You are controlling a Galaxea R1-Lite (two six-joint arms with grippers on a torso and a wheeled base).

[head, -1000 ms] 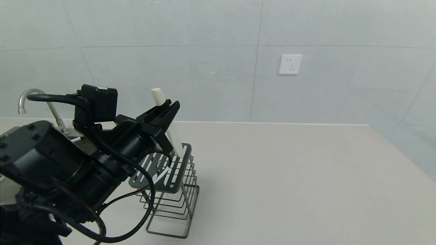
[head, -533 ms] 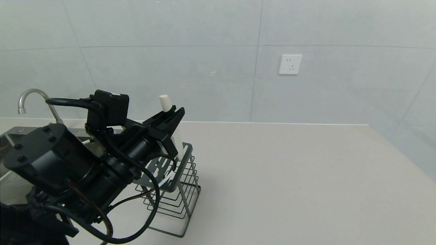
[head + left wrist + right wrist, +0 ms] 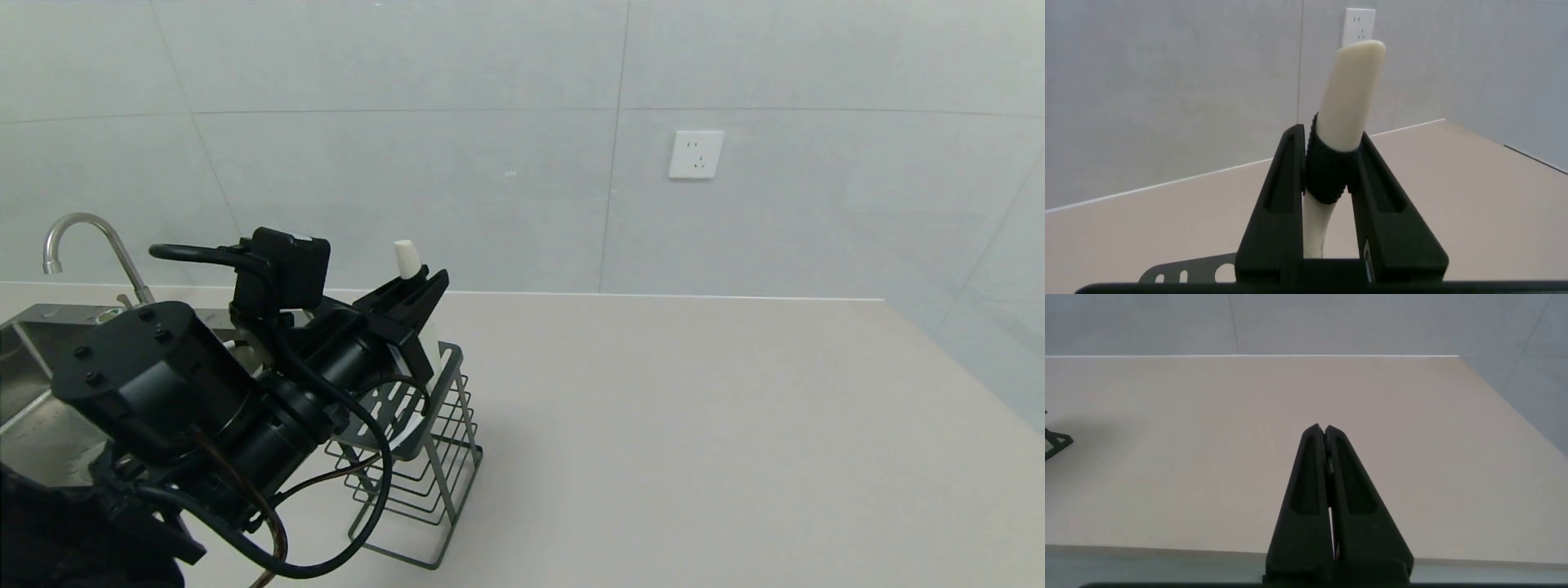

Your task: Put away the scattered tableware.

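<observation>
A cream-white utensil (image 3: 406, 255) stands nearly upright, its handle sticking up past my left gripper (image 3: 420, 283), which is shut on its shaft. The lower end reaches down to the slotted dark top of a wire rack (image 3: 445, 457) on the counter. In the left wrist view the utensil (image 3: 1354, 82) sits clamped between the black fingers (image 3: 1282, 188) of the left gripper (image 3: 1331, 155), with the rack's top plate (image 3: 1188, 269) below. A second white piece (image 3: 412, 425) shows under the rack's top. My right gripper (image 3: 1325, 437) is shut on nothing above bare counter.
A curved metal faucet (image 3: 82, 233) and a steel sink (image 3: 33, 351) lie at the far left. The beige counter (image 3: 694, 425) stretches open to the right of the rack. A wall socket (image 3: 695, 153) is on the tiled wall behind.
My left arm has moved right and down with the white utensil, bringing its lower end further down at the rack's slotted top. The camera has not shifted.
</observation>
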